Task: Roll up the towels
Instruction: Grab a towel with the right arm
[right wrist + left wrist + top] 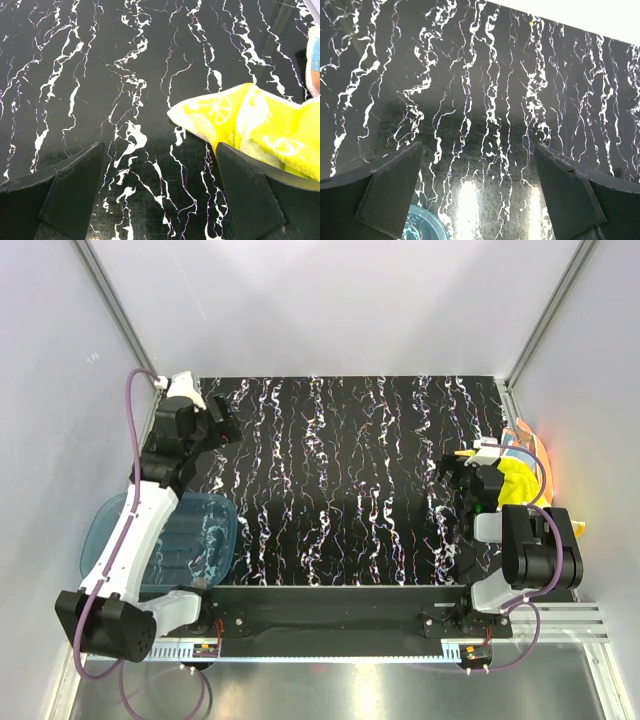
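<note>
A bright yellow towel point(255, 127) with a lemon print lies crumpled at the right edge of the black marbled mat point(340, 480). Its corner sits just ahead of my right finger point(247, 197). From above, the yellow towel point(517, 480) is partly hidden by the right arm. An orange towel with light blue patches point(527, 437) lies behind it, and only a sliver of that orange towel point(314, 60) shows in the right wrist view. My right gripper point(160, 192) point(462, 477) is open over bare mat, left of the yellow towel. My left gripper point(477, 192) point(222, 428) is open at the far left, holding nothing.
A translucent blue tray point(165, 540) sits on the mat's left edge under the left arm, and its rim point(422, 225) shows below the left fingers. White walls close in on both sides and the back.
</note>
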Controlling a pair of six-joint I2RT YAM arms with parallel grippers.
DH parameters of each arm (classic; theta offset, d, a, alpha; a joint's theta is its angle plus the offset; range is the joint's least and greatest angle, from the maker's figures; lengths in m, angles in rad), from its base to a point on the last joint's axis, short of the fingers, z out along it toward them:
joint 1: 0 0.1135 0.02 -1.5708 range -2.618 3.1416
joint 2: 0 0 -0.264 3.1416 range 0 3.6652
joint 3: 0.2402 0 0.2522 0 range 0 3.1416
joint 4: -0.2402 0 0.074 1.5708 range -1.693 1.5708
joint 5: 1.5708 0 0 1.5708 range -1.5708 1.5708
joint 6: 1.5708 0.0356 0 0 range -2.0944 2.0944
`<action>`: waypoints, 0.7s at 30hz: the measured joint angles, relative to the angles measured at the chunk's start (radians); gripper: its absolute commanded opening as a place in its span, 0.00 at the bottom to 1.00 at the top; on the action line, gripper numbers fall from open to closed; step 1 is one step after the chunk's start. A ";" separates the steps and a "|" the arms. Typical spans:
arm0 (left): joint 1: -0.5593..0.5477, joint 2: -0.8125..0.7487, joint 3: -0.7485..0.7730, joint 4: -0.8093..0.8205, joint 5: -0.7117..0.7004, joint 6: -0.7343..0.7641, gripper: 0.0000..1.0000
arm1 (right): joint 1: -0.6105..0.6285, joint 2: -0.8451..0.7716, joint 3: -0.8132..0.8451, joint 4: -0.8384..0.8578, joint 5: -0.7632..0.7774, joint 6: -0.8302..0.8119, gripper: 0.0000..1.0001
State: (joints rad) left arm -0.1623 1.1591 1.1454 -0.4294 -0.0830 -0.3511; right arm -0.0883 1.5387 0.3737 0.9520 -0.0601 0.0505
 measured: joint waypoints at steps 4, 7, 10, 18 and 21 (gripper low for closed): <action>0.001 -0.020 0.000 0.000 0.009 0.003 0.99 | 0.000 0.000 0.000 0.000 0.026 0.007 1.00; 0.001 -0.044 -0.011 0.019 0.083 0.016 0.99 | 0.000 -0.021 0.013 -0.061 0.080 0.025 1.00; 0.000 -0.114 -0.073 0.087 0.129 0.016 0.99 | 0.000 -0.130 0.106 -0.305 0.122 0.060 1.00; 0.049 -0.134 -0.069 0.063 0.113 -0.026 0.99 | 0.000 -0.596 0.382 -0.731 0.153 0.312 1.00; 0.056 -0.064 -0.057 0.044 0.183 -0.035 0.99 | 0.000 -0.618 0.467 -0.855 0.180 0.338 1.00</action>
State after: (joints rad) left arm -0.1066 1.0950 1.0885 -0.3851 0.1001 -0.3859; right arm -0.0879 0.9203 0.8406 0.0967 0.1196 0.3882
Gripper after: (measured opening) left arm 0.985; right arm 0.994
